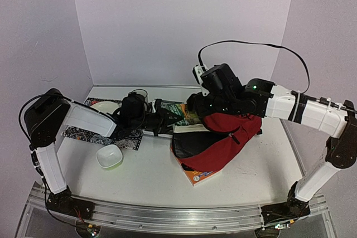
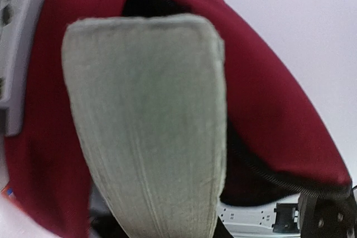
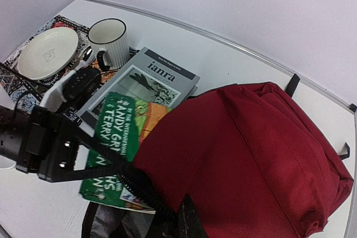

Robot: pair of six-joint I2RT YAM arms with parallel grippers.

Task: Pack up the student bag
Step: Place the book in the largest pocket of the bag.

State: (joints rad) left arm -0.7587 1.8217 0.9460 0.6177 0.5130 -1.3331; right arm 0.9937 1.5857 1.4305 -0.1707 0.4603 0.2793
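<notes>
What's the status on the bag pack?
Right end effector shut at bag top; left end effector at bag mouth, grip unclear. Bag slumped on table. Green book half under bag edge, orange book beneath.

**Room and fittings, as seen from beside the booth**

- Worktop (image 1: 150,176): white, smooth, matt.
- Back wall (image 1: 184,20): plain pale panel with a faint lilac cast, unmarked, rising straight off the worktop.
- Left wall (image 1: 33,37) and right wall (image 1: 329,26): same pale panels, meeting the back wall at the corners to close three sides.
- Metal strip (image 3: 223,40): thin, silver, along the foot of the back wall.
- Rail (image 1: 167,215): ribbed aluminium along the near edge.
- Light: even and soft, with faint shadows.
</notes>
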